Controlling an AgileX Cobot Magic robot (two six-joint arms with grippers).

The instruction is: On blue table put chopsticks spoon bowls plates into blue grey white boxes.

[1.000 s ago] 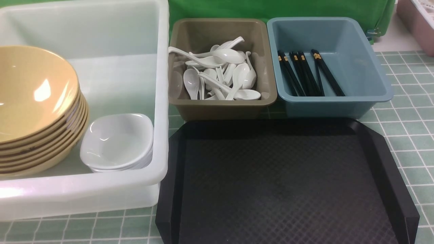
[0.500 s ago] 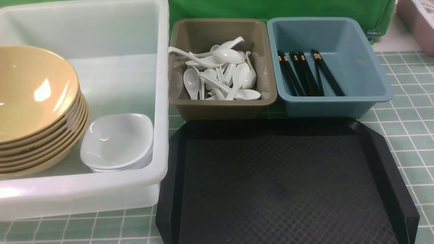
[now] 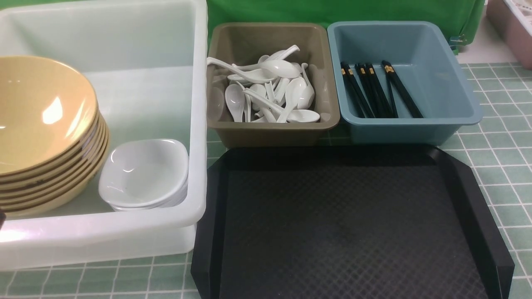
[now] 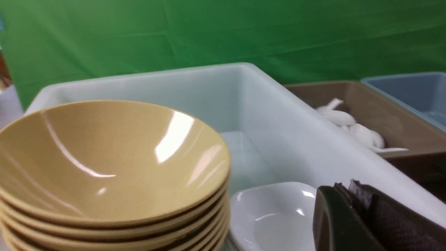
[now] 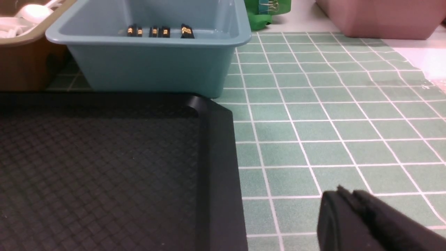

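Note:
Stacked tan bowls (image 3: pixel 37 124) and white plates (image 3: pixel 143 174) sit inside the large white box (image 3: pixel 199 104). Several spoons (image 3: pixel 270 91) fill the grey box (image 3: pixel 270 133), and chopsticks (image 3: pixel 374 89) lie in the blue box (image 3: pixel 399 133). My left gripper (image 4: pixel 348 188) is shut with nothing in it, hovering at the white box's near rim beside the plates (image 4: pixel 271 216) and bowls (image 4: pixel 104 157). My right gripper (image 5: pixel 343 193) has its fingers together and empty, low over the blue table (image 5: pixel 331 122) to the right of the black tray (image 5: pixel 104 167).
The empty black tray (image 3: pixel 345 224) lies in front of the grey and blue boxes. A pink tub (image 3: pixel 511 29) stands at the far right, and a green backdrop (image 3: pixel 332 10) rises behind the boxes. Bare tiles (image 3: pixel 498 158) stretch to the right of the tray.
A dark tip of my left gripper has just appeared at the left edge of the front view. Nothing in the boxes has moved.

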